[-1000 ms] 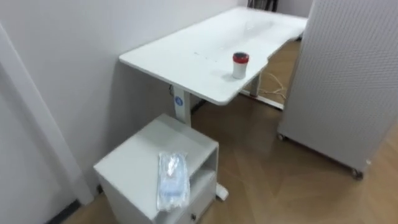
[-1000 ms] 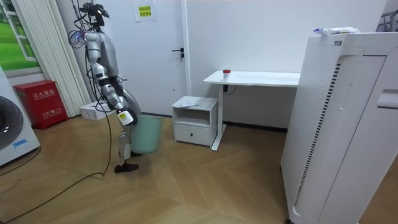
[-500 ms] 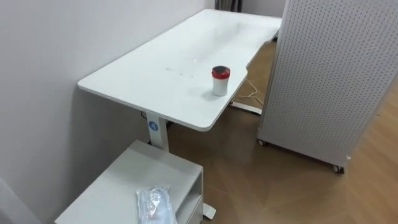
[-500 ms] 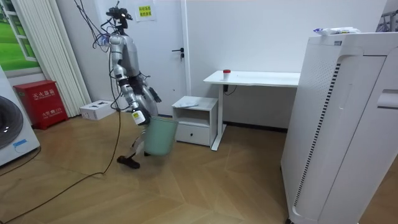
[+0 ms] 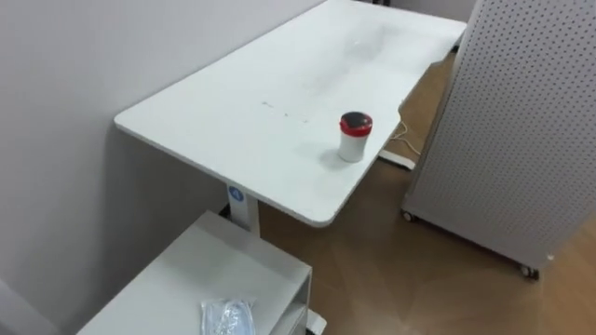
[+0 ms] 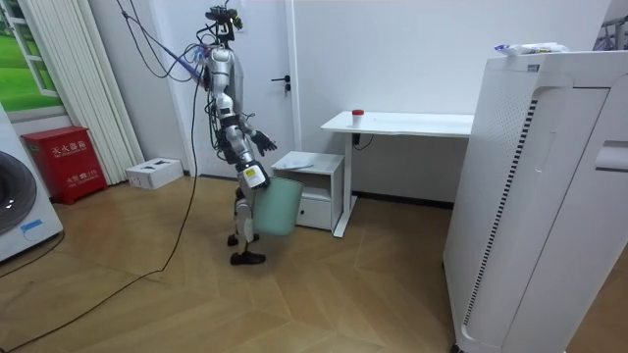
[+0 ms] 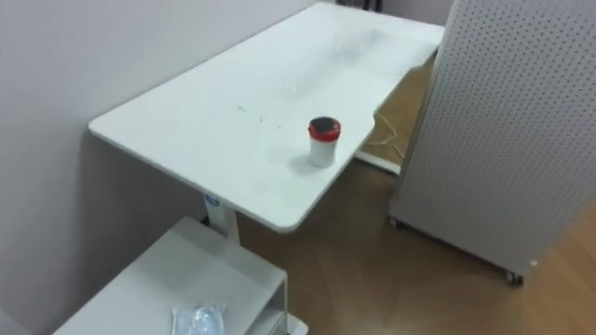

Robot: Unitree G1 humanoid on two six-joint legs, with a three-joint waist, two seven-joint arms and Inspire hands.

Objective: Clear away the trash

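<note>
1. I am standing the robot just beside the white cabinet (image 5: pixel 200 272), with the green bin (image 6: pixel 278 206) hanging at one hand (image 6: pixel 251 176). The left hand is wide open, and the right hand is closed on the bin.
2. Nearest garbage: a crumpled clear plastic packet (image 5: pixel 226 317) is lying flat on the cabinet top. I am planning to close in squarely before reaching.
3. Farther off, a white cup with a red lid (image 5: pixel 354 137) is standing upright near the edge of the desk (image 5: pixel 233 121).
</note>
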